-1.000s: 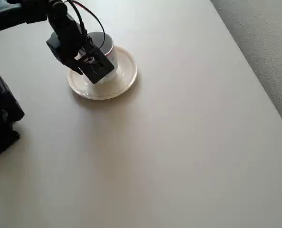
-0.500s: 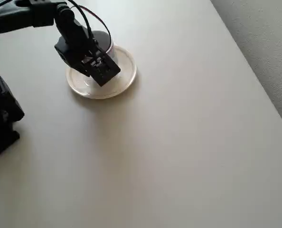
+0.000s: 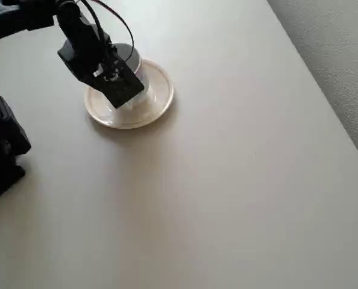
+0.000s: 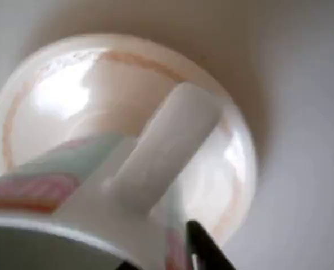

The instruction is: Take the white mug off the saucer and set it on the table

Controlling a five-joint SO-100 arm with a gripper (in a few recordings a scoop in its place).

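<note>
White mug [image 3: 132,60]: on or just above the saucer, mostly hidden under the black arm in the overhead view; the wrist view shows its handle [image 4: 156,157] and coloured prints blurred and close.
Saucer [image 3: 157,99]: round, cream, on the counter [image 3: 227,180] at upper left.
Fingers [image 3: 120,84]: at the mug; one dark tip [image 4: 203,247] sits by the handle. I cannot tell whether they are clamped on it.
Carpet [image 3: 336,54]: grey, beyond the counter's right edge.
</note>
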